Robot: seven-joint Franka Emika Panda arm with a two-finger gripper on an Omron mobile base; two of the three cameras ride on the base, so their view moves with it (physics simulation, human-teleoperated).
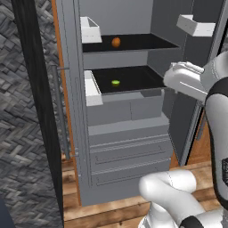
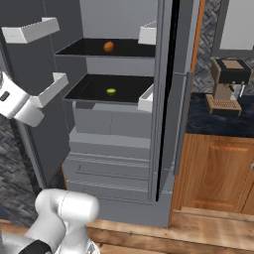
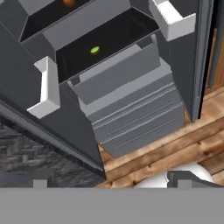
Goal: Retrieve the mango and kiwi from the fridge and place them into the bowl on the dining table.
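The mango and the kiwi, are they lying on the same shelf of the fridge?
No, the orange mango lies on the upper shelf of the open fridge, and the green kiwi lies on the shelf below it.

fridge (image 1: 127, 133) open, mango (image 1: 116, 42) above kiwi (image 1: 116, 82)

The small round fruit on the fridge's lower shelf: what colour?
Yellow-green fruit, clearest in the left base view.

Lighting is even and diffuse, with no visible source and no hard cast shadows. The fridge (image 1: 124, 133) interior shelves (image 2: 111, 89) render near black; its grey panels are moderately bright. No glare. Textures are soft and low-resolution, with jagged edges. No edge distortion is apparent.
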